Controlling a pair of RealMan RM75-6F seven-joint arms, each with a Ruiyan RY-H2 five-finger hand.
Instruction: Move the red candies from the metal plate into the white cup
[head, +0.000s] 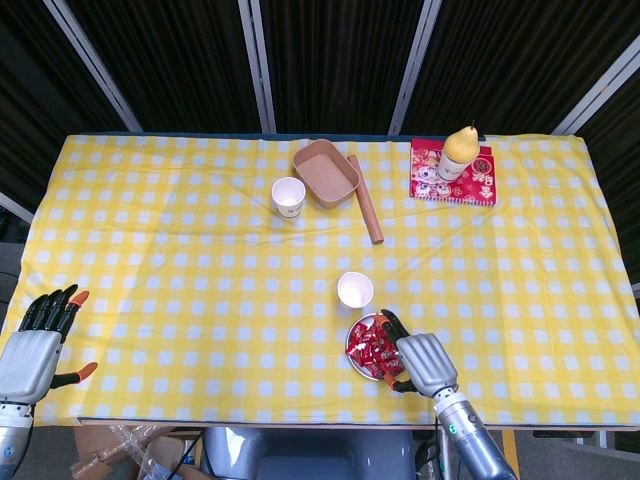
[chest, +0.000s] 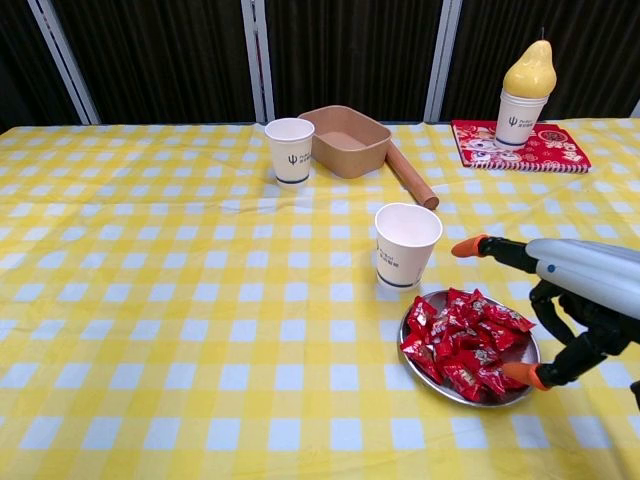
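Red wrapped candies (head: 368, 345) (chest: 462, 338) lie heaped on a round metal plate (head: 349, 352) (chest: 455, 394) near the table's front edge. Just behind the plate stands a white paper cup (head: 355, 290) (chest: 406, 244), upright. My right hand (head: 420, 362) (chest: 578, 284) hovers over the plate's right side with its fingers spread and nothing in them; its fingertips (chest: 524, 375) reach down beside the candies. At the table's front left corner, far from the plate, my left hand (head: 36, 345) is open and holds nothing; it shows only in the head view.
At the back stand a second white cup (head: 289, 196) (chest: 290, 150), a brown box (head: 325, 172) (chest: 345, 139) and a brown tube (head: 365, 211) (chest: 411, 174). A red book (head: 452, 170) (chest: 520, 147) at the back right carries a cup with a yellow pear-shaped top (chest: 526, 88).
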